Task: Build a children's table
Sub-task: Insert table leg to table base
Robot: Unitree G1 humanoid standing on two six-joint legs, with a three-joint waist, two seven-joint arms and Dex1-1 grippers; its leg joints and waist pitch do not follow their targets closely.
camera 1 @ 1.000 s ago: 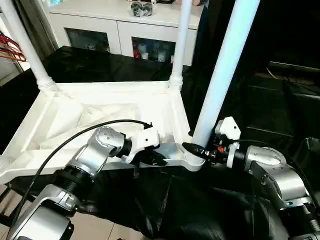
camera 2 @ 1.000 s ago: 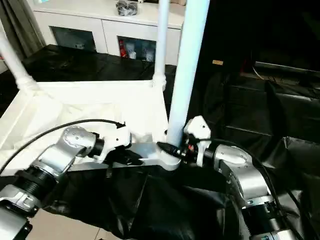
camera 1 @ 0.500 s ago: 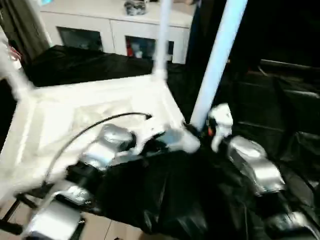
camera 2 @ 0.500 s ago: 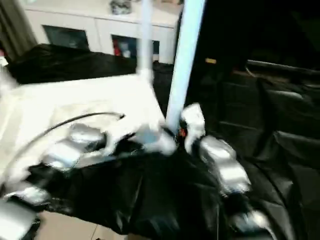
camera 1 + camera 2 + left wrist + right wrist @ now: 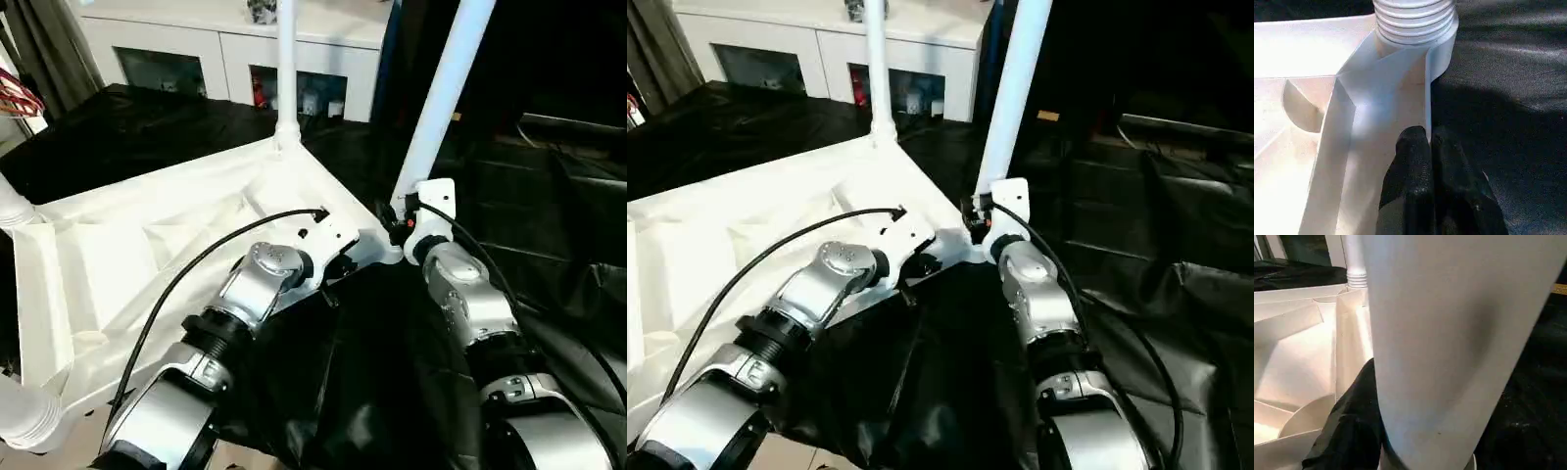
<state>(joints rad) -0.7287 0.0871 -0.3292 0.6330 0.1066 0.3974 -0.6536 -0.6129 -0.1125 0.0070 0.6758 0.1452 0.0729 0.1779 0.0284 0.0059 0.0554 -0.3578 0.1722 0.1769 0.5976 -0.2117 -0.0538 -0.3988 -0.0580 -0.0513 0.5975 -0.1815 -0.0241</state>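
The children's table (image 5: 147, 255) lies upside down on a black sheet, ribbed underside up, with white legs standing in its corner sockets. My left gripper (image 5: 1430, 147) is shut on the thin rim of the top, just short of the near corner socket (image 5: 1415, 14). The same gripper (image 5: 911, 272) sits at the table's near edge. My right gripper (image 5: 397, 220) is closed around the base of the near leg (image 5: 446, 88), one black finger (image 5: 1352, 426) showing beside that leg (image 5: 1449, 333). A far leg (image 5: 286, 69) rises at the opposite corner.
A white cabinet (image 5: 235, 49) with glass doors stands at the back. The black sheet (image 5: 392, 392) covers the surface and hangs in folds near me. Red cables (image 5: 20, 98) hang at the left edge. Two more legs (image 5: 12, 206) (image 5: 24, 416) stand at the left corners.
The view has shifted. Against the cabinet, the table top has turned: its near corner, with both grippers on it, has swung away from me. Both grips are unchanged.
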